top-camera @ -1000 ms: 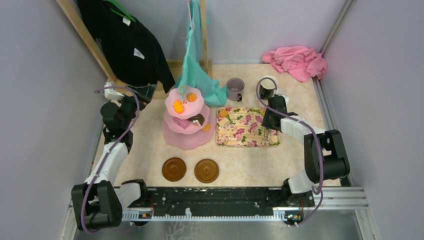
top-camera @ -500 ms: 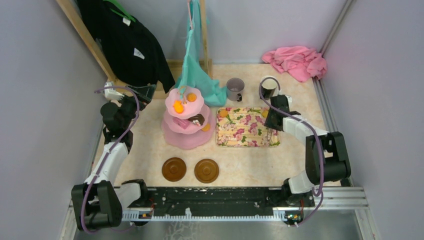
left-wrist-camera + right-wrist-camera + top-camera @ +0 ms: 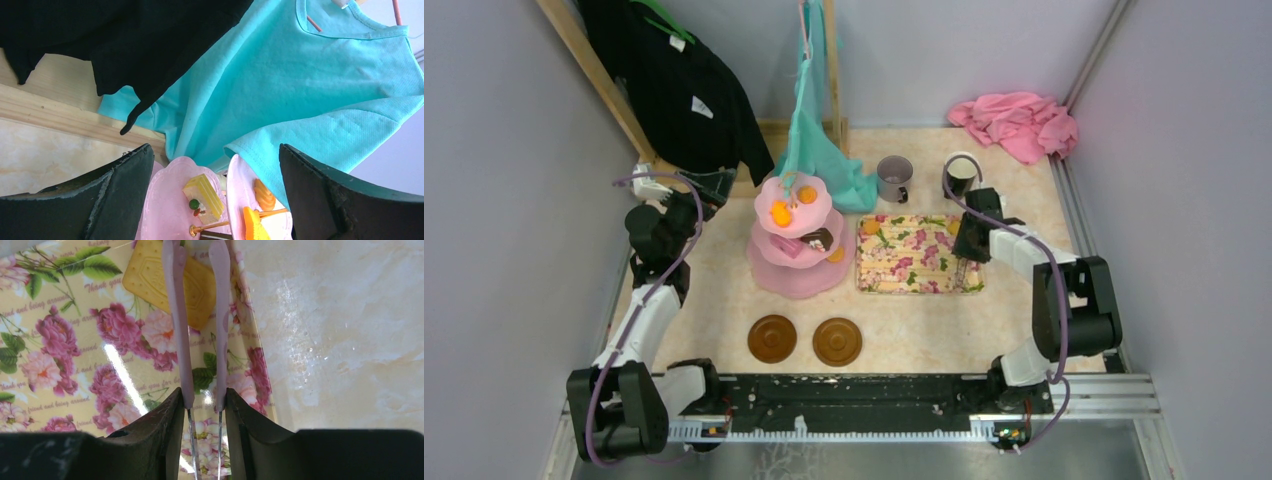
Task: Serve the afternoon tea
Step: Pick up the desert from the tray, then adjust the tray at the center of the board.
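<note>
The right fingers (image 3: 160, 435) hold pink tongs (image 3: 175, 315) over the flowery tray's (image 3: 60, 340) yellow biscuit (image 3: 145, 277). The left fingers (image 3: 125, 190) gape wide near the pink stand (image 3: 165, 200).

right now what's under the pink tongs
A yellow embossed biscuit on the floral tray. The pink tongs, clamped in the right gripper, cover two strips of it; its far end is cropped.

Glossy plastic stand (image 3: 794, 281) and tongs (image 3: 178, 315), shiny tray (image 3: 75, 340), matt teal cloth (image 3: 300, 75).
</note>
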{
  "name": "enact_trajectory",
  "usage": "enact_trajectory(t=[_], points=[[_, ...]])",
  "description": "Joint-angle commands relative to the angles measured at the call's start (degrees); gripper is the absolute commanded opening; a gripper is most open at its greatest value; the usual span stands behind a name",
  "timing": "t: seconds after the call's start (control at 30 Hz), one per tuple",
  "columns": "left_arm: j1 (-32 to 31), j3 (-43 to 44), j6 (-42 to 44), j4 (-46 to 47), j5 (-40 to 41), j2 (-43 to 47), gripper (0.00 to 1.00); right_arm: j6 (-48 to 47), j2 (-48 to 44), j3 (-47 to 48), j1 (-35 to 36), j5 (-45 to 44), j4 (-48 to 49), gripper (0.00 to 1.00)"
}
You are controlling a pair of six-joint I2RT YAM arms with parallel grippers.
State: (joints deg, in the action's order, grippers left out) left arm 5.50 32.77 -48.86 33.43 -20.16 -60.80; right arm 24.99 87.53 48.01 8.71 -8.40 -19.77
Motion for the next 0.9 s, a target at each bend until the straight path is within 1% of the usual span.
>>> enact_trajectory(t=[0.0,0.17,0.4,0.67,0.87], points=[[-0.12,-0.08,-0.13,2.17,-0.91,0.75,0.99,-1.02,-0.29,0.95,-0.3,1.74,-0.94,0.33],[-0.15,-0.11,-0.27,2.21,-0.95,0.7,0.99,-0.78,-0.94,0.17,-0.27,4.39,-1.76,0.31],[-0.12,-0.08,-0.38,2.25,-1.03,0.95,0.99,0.17,-4.66,-0.83,0.2,7.54,-2.99,0.3],[-0.1,-0.08,-0.68,2.49,-1.18,0.9,0.99,0.5,-12.62,-2.94,0.25,4.75,-5.96,0.3],[-0.18,-0.25,-0.81,2.61,-1.39,1.21,0.99,1.39,-15.61,-5.27,0.25,5.01,-6.73,0.29]])
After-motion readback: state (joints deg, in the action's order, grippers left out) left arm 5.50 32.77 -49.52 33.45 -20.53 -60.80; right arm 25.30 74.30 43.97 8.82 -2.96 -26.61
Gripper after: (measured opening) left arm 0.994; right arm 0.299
